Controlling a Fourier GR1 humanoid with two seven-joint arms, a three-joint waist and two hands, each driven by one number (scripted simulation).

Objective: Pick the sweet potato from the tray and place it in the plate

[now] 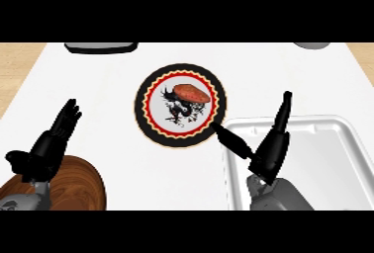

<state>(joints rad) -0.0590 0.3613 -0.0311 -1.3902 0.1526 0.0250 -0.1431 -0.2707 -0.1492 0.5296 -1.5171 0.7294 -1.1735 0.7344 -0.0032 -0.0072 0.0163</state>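
Note:
The sweet potato (191, 93), reddish brown and oval, lies on the upper part of the round plate (158, 126), which has a black scalloped rim, a red ring and a dark drawing in its white middle. The white tray (343, 148) stands at the right with nothing showing in it. My right hand (267, 148) is open over the tray's left edge, fingers straight and pointing up, thumb spread toward the plate's lower right rim. It holds nothing. My left hand (51, 143) rests open at the left, fingers up.
A round wooden board (76, 185) lies at the lower left, partly under my left forearm. A grey object (101, 47) sits at the counter's far edge, and another pale one (312, 45) at the far right. Wood-coloured strips border the white counter at both sides.

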